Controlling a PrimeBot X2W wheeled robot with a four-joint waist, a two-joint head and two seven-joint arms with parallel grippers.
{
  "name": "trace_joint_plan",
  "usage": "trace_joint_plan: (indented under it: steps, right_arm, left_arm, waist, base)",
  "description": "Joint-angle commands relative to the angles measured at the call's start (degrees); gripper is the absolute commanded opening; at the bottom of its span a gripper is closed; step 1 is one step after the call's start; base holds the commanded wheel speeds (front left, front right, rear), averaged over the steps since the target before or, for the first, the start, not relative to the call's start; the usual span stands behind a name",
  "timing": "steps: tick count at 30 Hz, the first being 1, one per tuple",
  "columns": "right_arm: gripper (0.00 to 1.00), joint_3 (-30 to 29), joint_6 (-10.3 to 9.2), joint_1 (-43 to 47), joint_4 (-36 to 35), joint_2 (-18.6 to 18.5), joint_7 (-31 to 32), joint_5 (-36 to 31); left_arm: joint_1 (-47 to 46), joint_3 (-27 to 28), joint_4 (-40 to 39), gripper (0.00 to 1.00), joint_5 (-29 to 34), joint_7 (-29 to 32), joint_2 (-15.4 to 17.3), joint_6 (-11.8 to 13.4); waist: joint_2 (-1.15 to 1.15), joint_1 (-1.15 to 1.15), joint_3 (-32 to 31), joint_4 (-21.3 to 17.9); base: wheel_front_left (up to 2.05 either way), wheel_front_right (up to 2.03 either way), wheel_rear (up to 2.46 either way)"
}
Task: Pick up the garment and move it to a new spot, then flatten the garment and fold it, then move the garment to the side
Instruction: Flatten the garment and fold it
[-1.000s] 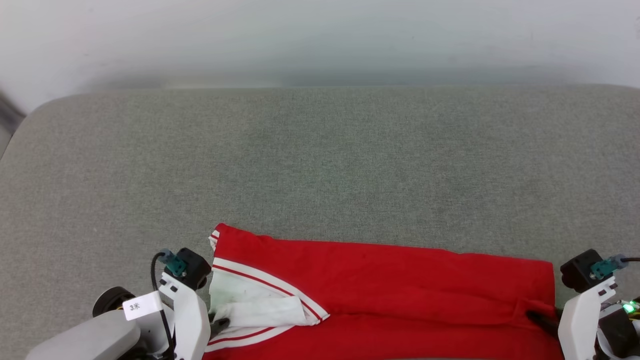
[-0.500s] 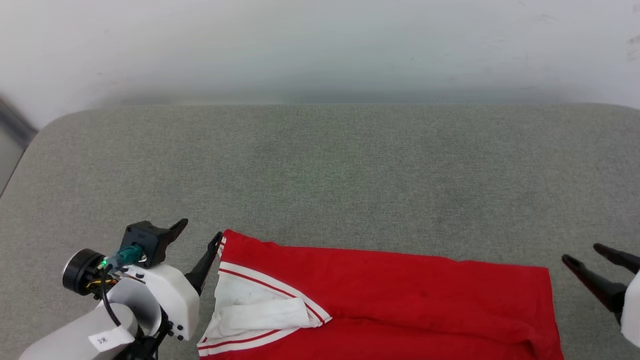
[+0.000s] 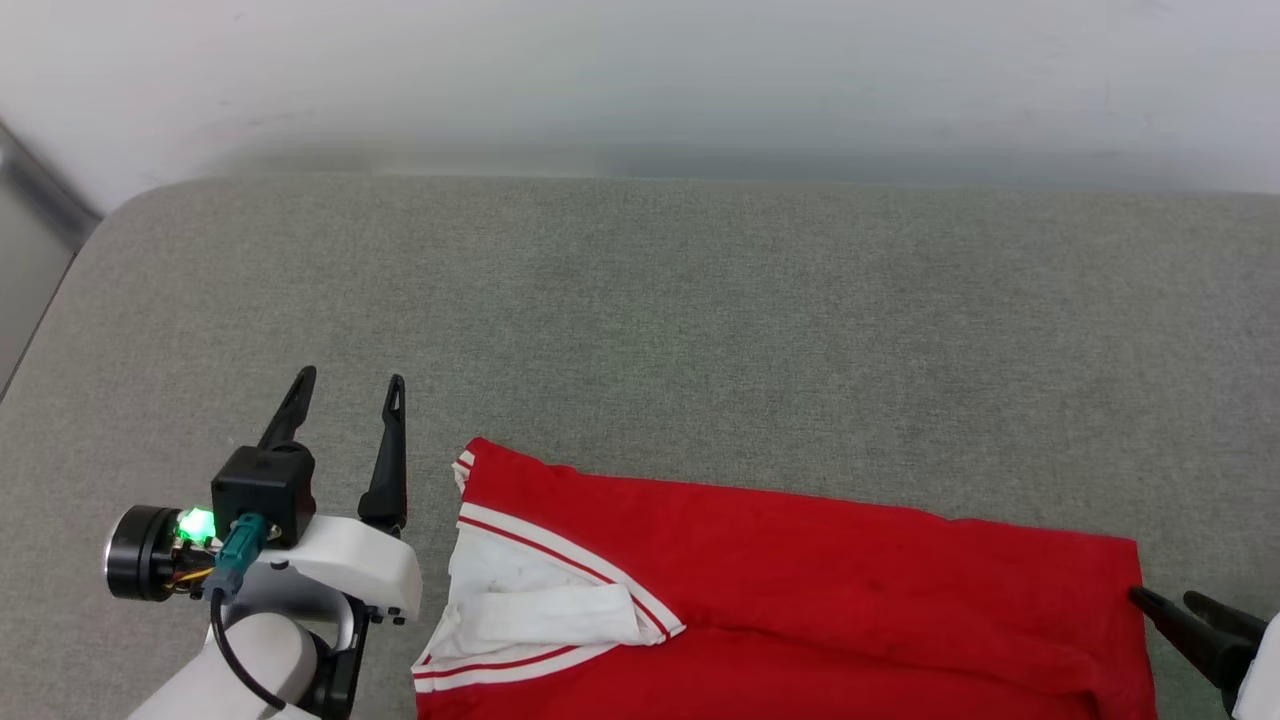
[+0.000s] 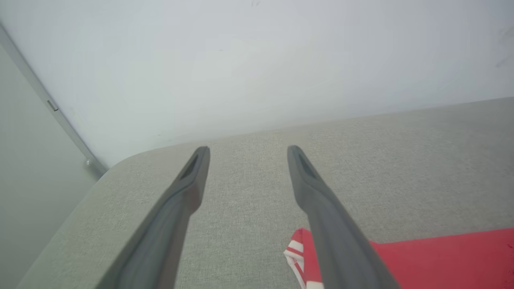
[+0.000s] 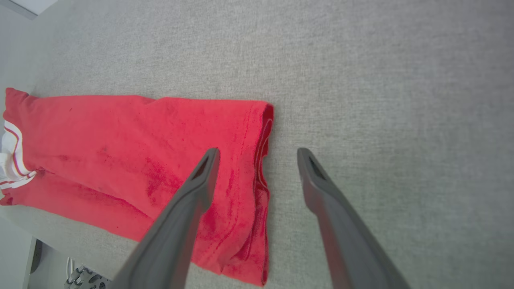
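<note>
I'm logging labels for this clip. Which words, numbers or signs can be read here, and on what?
None can be read.
The garment shows only plain red cloth and a white sleeve with red stripes on the side in view.
The left gripper bears no lettering.

Grey woven upholstered surface spread wide across head view, its far left corner rounded; plain white wall rose directly behind far edge, few faint scuffs on it; soft shadow band lay where wall met surface; narrow grey strip ran slantwise up wall at left, dull grey panel beyond it; light was flat, diffuse, even.
</note>
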Motion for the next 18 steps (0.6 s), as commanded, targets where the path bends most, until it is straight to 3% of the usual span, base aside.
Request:
trace_joint_plan:
  steps: [1, 9, 18]
  right_arm:
    - [1.00, 0.0, -0.02, 0.7, 0.7, 0.8, 0.2, 0.5]
    - [1.00, 2.9, -0.02, 0.9, 4.0, 4.6, 3.0, 2.2]
    - [1.00, 7.2, -0.01, -0.1, 3.7, 7.1, 4.6, 4.3]
  left_arm:
    - [1.6, 2.1, -0.5, 1.00, 1.8, -0.2, -1.4, 0.2]
    - [8.6, 14.0, -2.0, 1.00, 14.3, -0.2, -10.6, -2.1]
    - [15.2, 23.3, -3.0, 1.00, 24.1, -0.2, -18.8, -6.2]
  waist:
    - [0.00, 0.00, 0.5, 0.5]
    - [0.00, 0.00, 1.9, 2.1]
    - [0.00, 0.00, 2.1, 2.7]
  base:
    - [0.00, 0.00, 0.00]
    - [0.00, 0.00, 0.00]
    - [0.00, 0.00, 0.00]
